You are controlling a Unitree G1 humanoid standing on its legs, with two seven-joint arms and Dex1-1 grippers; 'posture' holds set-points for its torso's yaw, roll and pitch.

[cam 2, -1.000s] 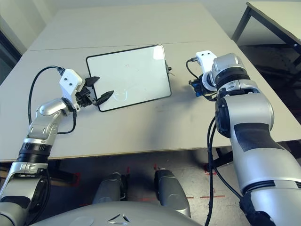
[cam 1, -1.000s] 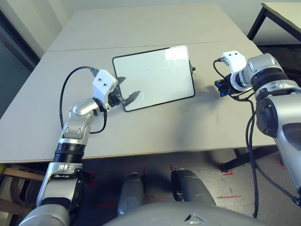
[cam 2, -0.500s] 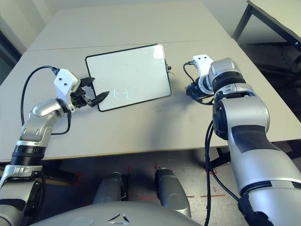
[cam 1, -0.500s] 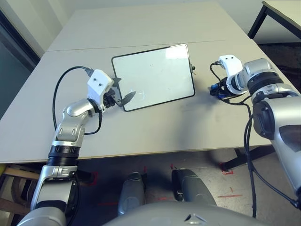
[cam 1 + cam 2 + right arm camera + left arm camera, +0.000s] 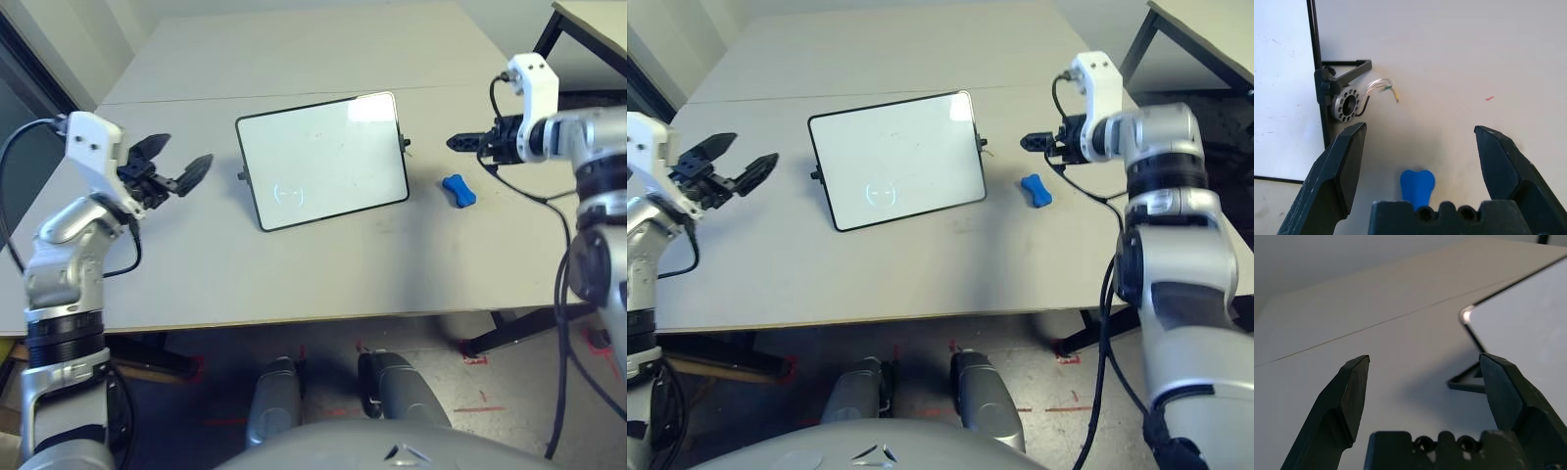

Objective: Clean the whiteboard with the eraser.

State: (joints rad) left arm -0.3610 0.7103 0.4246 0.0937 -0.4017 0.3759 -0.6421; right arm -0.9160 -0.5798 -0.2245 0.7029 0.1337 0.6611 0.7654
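Note:
The whiteboard point(image 5: 323, 157), white with a thin black frame, lies at the middle of the table with a faint small mark near its front left corner. The blue eraser point(image 5: 458, 190) lies loose on the table to the right of the board, also seen as the eraser point(image 5: 1417, 188) just below my right fingers. My right gripper point(image 5: 460, 143) hovers open above and behind it, holding nothing. My left gripper point(image 5: 176, 164) stands open and empty left of the board, apart from it. The board's corner point(image 5: 1528, 318) shows past my left fingers.
A metal knob point(image 5: 1347, 103) with a short loose wire point(image 5: 1383, 88) sticks out of the board's right edge. A second table point(image 5: 588, 29) stands at the back right. The table's front edge point(image 5: 294, 318) runs close to my body.
My right gripper has opened, left the eraser on the table and lifted away. My left gripper has drawn back to the left, off the board's front left corner.

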